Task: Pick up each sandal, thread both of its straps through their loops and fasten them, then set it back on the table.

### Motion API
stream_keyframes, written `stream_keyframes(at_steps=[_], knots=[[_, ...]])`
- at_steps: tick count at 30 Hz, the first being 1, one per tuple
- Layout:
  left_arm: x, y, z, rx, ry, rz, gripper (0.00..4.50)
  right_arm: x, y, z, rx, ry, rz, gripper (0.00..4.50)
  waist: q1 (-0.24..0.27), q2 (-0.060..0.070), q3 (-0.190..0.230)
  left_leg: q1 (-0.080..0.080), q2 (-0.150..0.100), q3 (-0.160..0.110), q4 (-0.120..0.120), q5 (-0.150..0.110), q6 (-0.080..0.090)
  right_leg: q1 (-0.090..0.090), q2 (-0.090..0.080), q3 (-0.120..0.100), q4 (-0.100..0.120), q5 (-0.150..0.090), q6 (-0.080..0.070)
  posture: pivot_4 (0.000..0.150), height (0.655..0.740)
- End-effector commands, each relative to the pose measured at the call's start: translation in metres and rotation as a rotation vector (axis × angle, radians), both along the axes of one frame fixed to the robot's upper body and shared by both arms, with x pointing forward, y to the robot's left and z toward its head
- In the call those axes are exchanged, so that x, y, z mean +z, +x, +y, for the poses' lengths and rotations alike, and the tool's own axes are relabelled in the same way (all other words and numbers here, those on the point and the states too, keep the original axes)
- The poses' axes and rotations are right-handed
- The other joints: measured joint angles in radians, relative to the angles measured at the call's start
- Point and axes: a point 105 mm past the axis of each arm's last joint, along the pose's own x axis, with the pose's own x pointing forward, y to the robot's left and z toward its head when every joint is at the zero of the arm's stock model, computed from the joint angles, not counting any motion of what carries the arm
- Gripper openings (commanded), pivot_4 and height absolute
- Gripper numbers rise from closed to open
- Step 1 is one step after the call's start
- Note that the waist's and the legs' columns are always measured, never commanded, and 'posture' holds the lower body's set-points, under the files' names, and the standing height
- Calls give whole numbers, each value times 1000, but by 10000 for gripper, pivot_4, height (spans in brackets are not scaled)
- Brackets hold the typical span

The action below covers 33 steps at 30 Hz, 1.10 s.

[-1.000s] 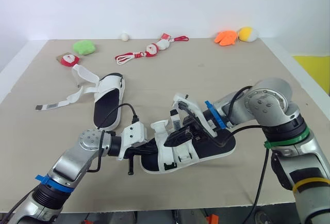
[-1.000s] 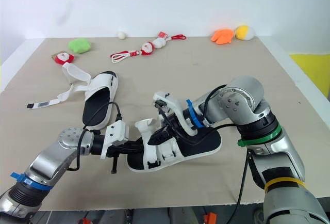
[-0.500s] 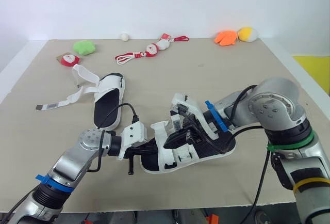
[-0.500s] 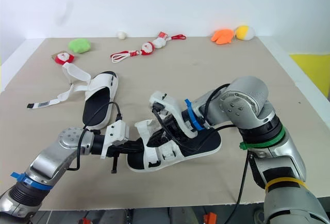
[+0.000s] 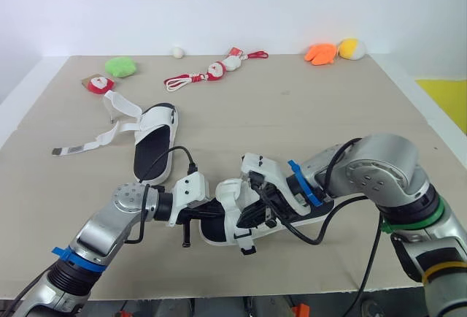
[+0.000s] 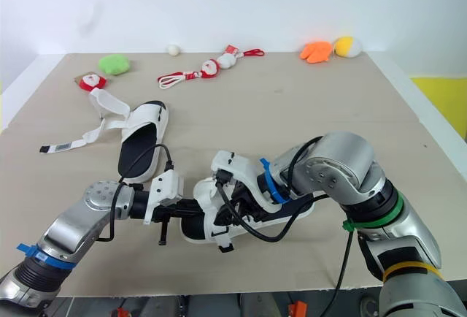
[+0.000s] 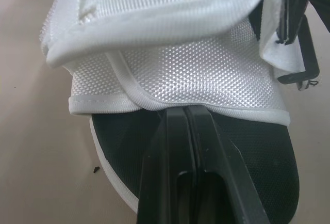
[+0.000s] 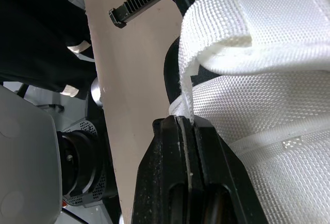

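Beige table [image 5: 343, 105] carries the near sandal [image 5: 233, 207] between both grippers, and the other sandal [image 5: 155, 136], straps loose, lies well beyond the left fingertips. The left gripper [image 7: 184, 111] has its fingers pressed together over the black footbed [image 7: 247, 152], tips against the white upper's [image 7: 175, 69] hem. The right gripper [image 8: 181, 123] is clamped on a white strap's [image 8: 232, 12] edge, which rises just ahead of its tips.

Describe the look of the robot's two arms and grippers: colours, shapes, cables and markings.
Both arms are silver-grey metal with round joints and trailing black cables. The left arm wears a blue band; the right arm wears blue, green and yellow bands. Each ends in a white housing with black jaws.
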Motion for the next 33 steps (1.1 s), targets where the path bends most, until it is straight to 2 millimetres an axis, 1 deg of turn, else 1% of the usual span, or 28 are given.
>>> stream_keyframes(at_steps=[1,3,6,7,9,10,11,12,15,18,20,21,22,23,24,26,28,30,31,32,33], knots=[[-21,-2,5,31,56,67,0,2,-8,-1,49,22,-15,293,1,0,0,0,0,0,0,0,0,0,0,0,0,0,0,1500,7400],[-21,-2,5,30,55,67,0,5,-8,0,50,62,-16,293,3,0,0,0,0,0,0,0,0,0,0,0,0,0,1,1500,7400],[-21,-1,5,28,56,68,0,7,-10,-5,49,71,-6,10566,7,0,0,0,0,0,0,0,0,0,0,0,0,0,1,1500,7400],[-21,-1,4,27,56,68,0,7,-12,-7,55,70,-2,13372,7,0,0,0,0,0,0,0,0,0,0,0,0,0,1,1500,7400],[-21,-1,4,26,56,67,0,13,-16,-14,67,108,21,18933,11,0,0,0,0,0,0,0,0,0,0,-1,0,0,0,1500,7400],[-21,-1,4,26,56,67,0,15,-17,-17,62,115,31,24239,12,0,0,0,0,0,0,0,0,0,0,-1,0,0,0,1500,7400],[-21,-1,4,25,56,67,0,15,-16,-22,52,115,32,25966,12,0,0,0,0,0,0,0,0,0,0,-1,0,0,0,1500,7400],[-21,-1,4,25,56,67,0,15,-16,-26,47,120,27,32287,12,0,0,0,0,0,0,0,0,0,-1,-1,0,-1,0,1500,7400],[-21,0,4,25,56,68,0,11,-23,-42,47,108,44,44488,13,0,0,0,0,0,0,0,0,1,-1,-2,-1,-1,0,1500,7400],[-22,-1,4,24,56,69,0,4,-30,-53,27,91,104,44488,13,0,0,1,0,0,0,0,0,1,-1,-2,-1,-1,0,1500,7400],[-22,-1,4,22,56,69,0,0,-37,-55,41,101,114,44488,13,-1,0,1,0,0,0,0,0,1,-1,-2,0,-1,0,1500,7400],[-22,-1,4,22,55,69,0,1,-40,-53,66,136,91,44488,14,-1,-1,1,0,0,0,0,0,1,-1,-2,0,-1,-1,1500,7400],[-22,-1,4,21,55,69,0,5,-39,-48,90,198,18,44488,15,-2,-1,1,0,0,0,0,-1,2,-1,-2,-1,-1,-1,1500,7400],[-22,-1,4,21,55,69,0,4,-38,-47,102,215,-56,44488,14,-3,-2,1,0,0,0,-1,-1,2,-1,-2,-1,-2,-1,1500,7400],[-22,-1,4,21,55,69,0,2,-39,-48,112,228,-88,44488,13,-3,-2,1,0,-1,0,-1,-2,2,0,-2,-1,-2,1,1500,7400],[-22,-2,4,19,57,70,0,1,-49,-52,162,255,-111,44488,14,-3,-2,1,0,0,1,-2,-3,2,-1,-2,-1,-1,2,1500,7400],[-22,-2,5,17,59,71,0,-1,-53,-54,243,300,-258,44488,16,-4,-3,1,0,0,1,-2,-4,2,-1,-2,-1,-1,4,1500,7400],[-22,-2,6,15,60,71,0,0,-50,-55,279,330,-414,44488,15,-4,-3,2,1,-1,1,-4,-6,2,0,-3,-1,-2,4,1500,7400],[-23,-2,6,15,62,72,0,0,-43,-56,313,344,-581,44488,14,-4,-3,2,1,-1,1,-4,-6,2,0,-3,-1,-2,4,1500,7400],[-23,-2,6,14,62,72,0,1,-38,-57,401,373,-781,44488,13,-4,-3,2,1,0,1,-4,-6,2,-1,-2,-1,-2,5,1500,7400],[-23,-3,6,13,63,72,0,-3,-38,-59,478,376,-912,44488,13,-6,-3,2,0,0,1,-4,-6,2,-1,-2,-1,-1,6,1500,7400]])
